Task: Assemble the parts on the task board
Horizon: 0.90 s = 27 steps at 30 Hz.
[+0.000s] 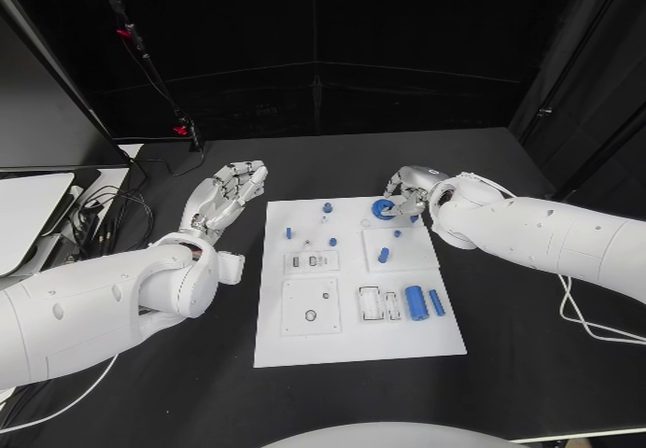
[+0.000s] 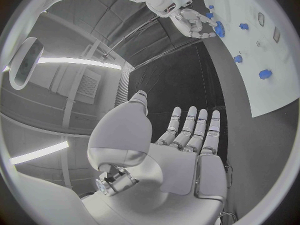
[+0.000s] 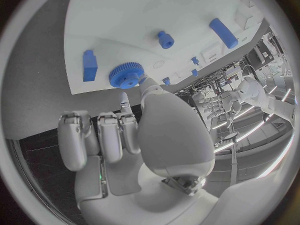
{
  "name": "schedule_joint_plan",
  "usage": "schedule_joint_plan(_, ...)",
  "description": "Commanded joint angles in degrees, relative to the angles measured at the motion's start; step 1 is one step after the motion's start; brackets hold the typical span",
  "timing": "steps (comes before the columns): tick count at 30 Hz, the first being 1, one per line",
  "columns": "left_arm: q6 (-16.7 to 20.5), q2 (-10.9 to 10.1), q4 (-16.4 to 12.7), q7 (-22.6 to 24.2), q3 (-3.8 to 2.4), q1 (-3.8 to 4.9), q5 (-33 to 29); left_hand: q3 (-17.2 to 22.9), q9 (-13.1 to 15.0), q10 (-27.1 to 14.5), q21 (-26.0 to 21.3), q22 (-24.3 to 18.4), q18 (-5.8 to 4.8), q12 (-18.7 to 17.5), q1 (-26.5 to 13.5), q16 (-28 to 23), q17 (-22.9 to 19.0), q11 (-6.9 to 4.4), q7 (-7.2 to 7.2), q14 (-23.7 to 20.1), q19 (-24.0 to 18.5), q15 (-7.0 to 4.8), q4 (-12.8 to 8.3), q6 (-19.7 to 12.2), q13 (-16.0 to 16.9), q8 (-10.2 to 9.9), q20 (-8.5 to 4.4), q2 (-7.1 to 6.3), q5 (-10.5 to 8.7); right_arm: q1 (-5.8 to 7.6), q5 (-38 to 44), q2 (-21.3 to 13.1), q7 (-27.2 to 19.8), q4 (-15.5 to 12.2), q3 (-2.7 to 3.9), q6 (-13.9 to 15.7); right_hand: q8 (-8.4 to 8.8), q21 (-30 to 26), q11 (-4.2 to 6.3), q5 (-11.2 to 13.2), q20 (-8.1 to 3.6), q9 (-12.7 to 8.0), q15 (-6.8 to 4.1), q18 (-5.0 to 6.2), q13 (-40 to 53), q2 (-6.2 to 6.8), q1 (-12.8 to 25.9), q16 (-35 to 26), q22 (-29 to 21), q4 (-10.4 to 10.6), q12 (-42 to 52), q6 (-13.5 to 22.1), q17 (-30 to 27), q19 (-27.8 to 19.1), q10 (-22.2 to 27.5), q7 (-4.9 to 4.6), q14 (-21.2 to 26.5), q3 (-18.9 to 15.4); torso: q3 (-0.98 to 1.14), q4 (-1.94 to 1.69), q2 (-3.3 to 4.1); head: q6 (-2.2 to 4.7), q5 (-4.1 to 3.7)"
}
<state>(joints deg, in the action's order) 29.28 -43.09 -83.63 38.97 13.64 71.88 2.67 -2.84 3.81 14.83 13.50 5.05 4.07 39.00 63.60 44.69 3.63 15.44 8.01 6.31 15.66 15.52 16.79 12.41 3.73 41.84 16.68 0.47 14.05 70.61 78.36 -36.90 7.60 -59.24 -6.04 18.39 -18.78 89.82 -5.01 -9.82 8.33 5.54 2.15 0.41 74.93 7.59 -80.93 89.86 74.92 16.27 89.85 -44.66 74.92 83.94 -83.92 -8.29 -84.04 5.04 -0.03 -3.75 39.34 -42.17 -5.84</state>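
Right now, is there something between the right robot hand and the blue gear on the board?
No. The right robot hand is already at the blue gear, with a fingertip touching its rim. Nothing visible stands between them on the task board.

Counted on table: one task board [image 1: 357, 345]. Counted on board: nine blue parts. Of these, one toothed wheel [image 1: 384, 209] at 1 o'clock; two flat-lying cylinders, thick [image 1: 416, 303] and thin [image 1: 436, 302], at 4 o'clock; one short bar [image 1: 384, 254] near centre; three small pegs [image 1: 326, 207] toward 11 o'clock. Counted beside board: two hands, left hand [image 1: 231, 191] and right hand [image 1: 408, 189].
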Motion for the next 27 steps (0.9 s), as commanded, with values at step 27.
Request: schedule_joint_plan(27, -0.6, 0.0, -0.1, 14.9, -0.06, 0.08, 0.3, 0.2, -0.1, 0.6, 0.3, 0.1, 0.61, 0.2, 0.2, 0.1, 0.1, 0.02, 9.12, 0.5, -0.4, 0.05, 0.0, 0.3, 0.0, -0.4, 0.04, 0.72, 0.36, -0.14, 1.2, 1.1, 4.0, 0.5, 0.03, -3.4, 2.23, 0.2, 1.26, -0.5, -0.9, -0.9, -1.18, -0.41, 15.1, -1.76, -0.8, 0.1, 15.1, -0.5, 0.1, -5.3, 15.1, 6.1, -6.1, 0.99, -6.0, 1.9, 0.02, -0.03, -0.02, -0.45, -0.04)
